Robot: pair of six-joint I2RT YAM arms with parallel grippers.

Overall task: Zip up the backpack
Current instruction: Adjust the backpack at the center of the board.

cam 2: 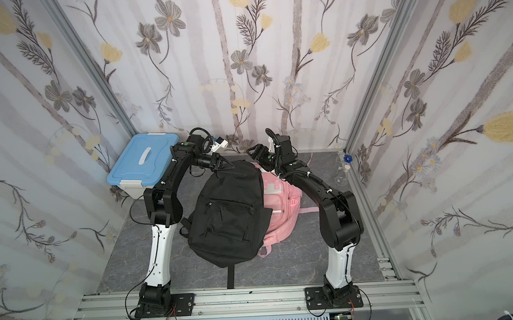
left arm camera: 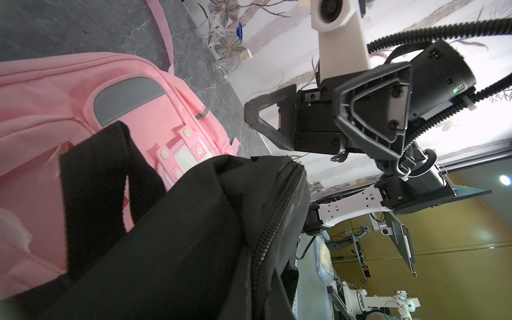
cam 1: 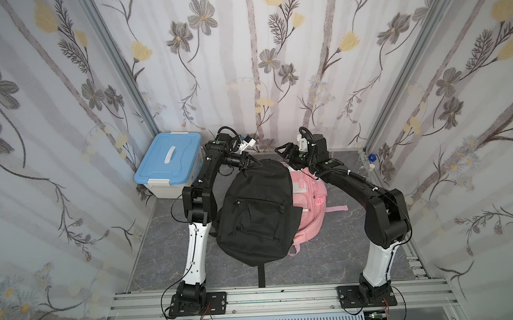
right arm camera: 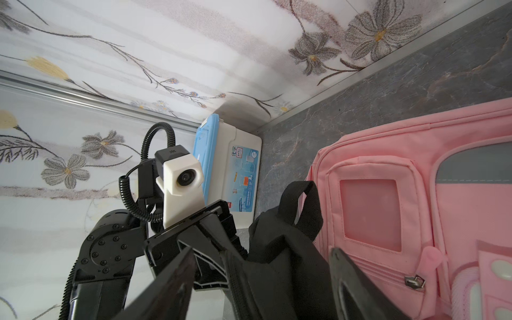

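A black backpack (cam 1: 257, 214) lies in the middle of the table in both top views, partly on top of a pink backpack (cam 1: 309, 200). My left gripper (cam 1: 254, 164) is shut on the black backpack's top edge and holds it raised. In the left wrist view a zipper track (left arm camera: 277, 221) runs along that raised edge; my own fingertips show at the bottom, pinching the fabric. My right gripper (right arm camera: 263, 288) is open, with one finger on each side of the black backpack's top (right arm camera: 279, 266) beside its carry loop (right arm camera: 302, 205). No pull shows on the black backpack's main zipper.
A white box with a blue lid (cam 1: 169, 164) stands at the back left. Glass flasks (cam 1: 371, 166) sit in the back right corner. A black strap (cam 1: 261, 275) trails to the front rail (cam 1: 279, 296). Floral walls enclose three sides.
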